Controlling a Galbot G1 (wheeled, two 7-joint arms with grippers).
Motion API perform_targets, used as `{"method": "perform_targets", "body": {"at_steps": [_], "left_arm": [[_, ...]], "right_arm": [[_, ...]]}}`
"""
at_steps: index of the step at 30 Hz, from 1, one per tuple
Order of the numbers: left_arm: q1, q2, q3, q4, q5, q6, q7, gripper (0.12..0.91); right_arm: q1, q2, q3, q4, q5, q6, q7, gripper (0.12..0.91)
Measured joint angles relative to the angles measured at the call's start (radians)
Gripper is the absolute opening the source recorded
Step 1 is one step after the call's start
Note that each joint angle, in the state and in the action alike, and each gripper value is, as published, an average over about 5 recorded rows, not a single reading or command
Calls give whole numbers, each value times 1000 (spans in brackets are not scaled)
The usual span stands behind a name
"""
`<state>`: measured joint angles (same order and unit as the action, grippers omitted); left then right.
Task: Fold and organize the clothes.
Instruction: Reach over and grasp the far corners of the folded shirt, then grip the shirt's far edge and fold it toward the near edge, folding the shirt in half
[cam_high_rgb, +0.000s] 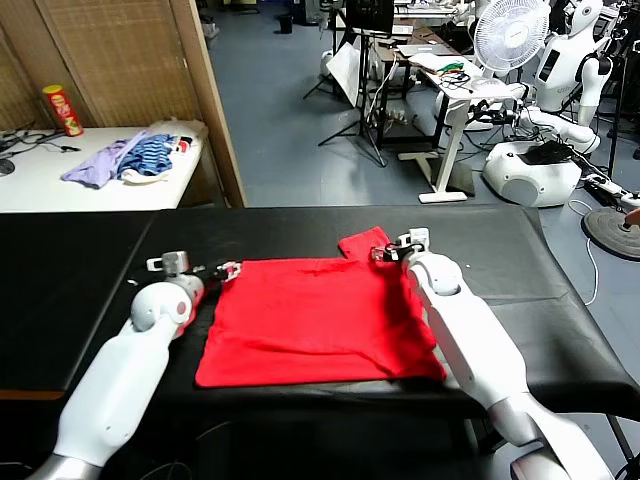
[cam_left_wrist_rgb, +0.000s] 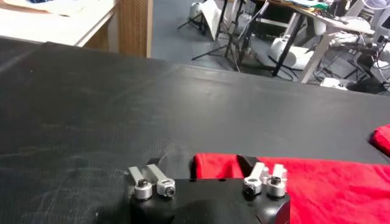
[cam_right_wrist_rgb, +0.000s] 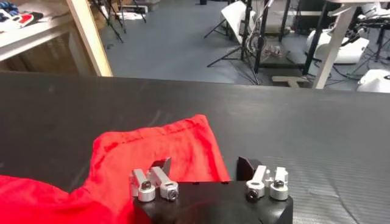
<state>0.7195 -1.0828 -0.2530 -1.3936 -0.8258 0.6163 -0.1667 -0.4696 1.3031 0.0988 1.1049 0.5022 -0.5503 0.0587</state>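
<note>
1. The shirt (cam_high_rgb: 320, 320), bright red, lies flat on the black surface (cam_high_rgb: 70, 290), roughly in the middle between the two arms, plain side up. One sleeve (cam_high_rgb: 365, 243) sticks out at its far right corner.
2. The left claw (cam_high_rgb: 225, 270) sits low at the shirt's far left corner. In the left wrist view its fingers (cam_left_wrist_rgb: 259, 172) stand apart, one over bare surface (cam_left_wrist_rgb: 122, 109) and the other at the red edge (cam_left_wrist_rgb: 292, 182); the cloth is not clamped there.
3. The right claw (cam_high_rgb: 392, 250) is at the far right corner, right beside the sleeve. In the right wrist view its fingers (cam_right_wrist_rgb: 247, 165) are also apart, one on the raised red fold (cam_right_wrist_rgb: 158, 152) and one over black surface (cam_right_wrist_rgb: 317, 134).
4. Behind the surface to the left, a white table (cam_high_rgb: 60, 180) carries a heap of purple and blue-striped garments (cam_high_rgb: 125, 158) and a red can (cam_high_rgb: 62, 110).
5. Far right, past the blue floor, a fan (cam_high_rgb: 512, 35) stands near another white robot (cam_high_rgb: 560, 90).
</note>
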Motion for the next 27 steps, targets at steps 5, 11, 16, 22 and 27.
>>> {"method": "perform_targets", "body": {"at_steps": [5,11,16,22,27], "left_arm": [[10,-1,1,-15,-2,-4,20,208],[14,-12,-6,-35,35,-47,31,125],[24,-20,-26,-61,83,-94,35,126],[63,-5,-63,-136,73,-94,24,126],[143,26,-96,-250,74,-88,2,126]], "right_arm": [[-7,0,9,1,0,30,-2,183],[-23,-10,28,21,24,101,-21,123],[-57,-42,51,81,85,120,-49,123],[-136,-105,78,245,152,79,-44,123],[-227,-171,105,407,213,35,-7,123]]}}
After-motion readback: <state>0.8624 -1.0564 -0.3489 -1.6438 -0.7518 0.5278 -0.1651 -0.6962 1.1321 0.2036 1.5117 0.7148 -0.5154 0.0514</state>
